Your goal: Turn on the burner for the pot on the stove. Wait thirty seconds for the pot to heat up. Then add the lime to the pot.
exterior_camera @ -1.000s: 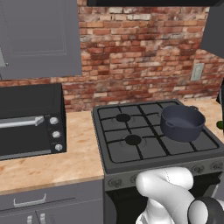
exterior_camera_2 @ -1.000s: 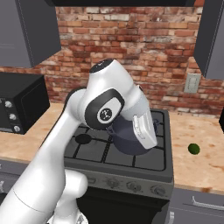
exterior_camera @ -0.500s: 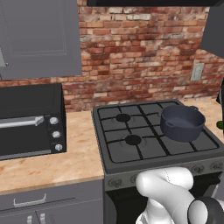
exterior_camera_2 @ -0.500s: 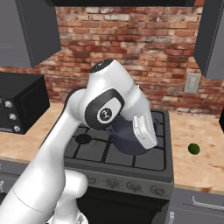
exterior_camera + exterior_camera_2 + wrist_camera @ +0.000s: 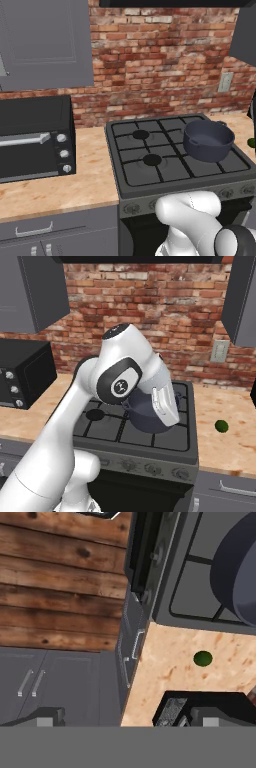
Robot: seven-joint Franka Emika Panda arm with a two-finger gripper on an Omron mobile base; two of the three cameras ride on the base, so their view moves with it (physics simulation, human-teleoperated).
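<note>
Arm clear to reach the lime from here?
Probably yes. The lime lies alone on bare counter beside the stove, apart from the pot; the open gripper looks down on it, nothing between.

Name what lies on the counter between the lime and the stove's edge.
Nothing: in the right base view, bare countertop separates the lime from the stove.

Counter right of stove (image 5: 150, 446): bare surface around lime (image 5: 221, 426), open from above. Pot (image 5: 150, 416) crowds right burners; left grates clear. Countertop oven (image 5: 35, 137) blocks far left.
</note>
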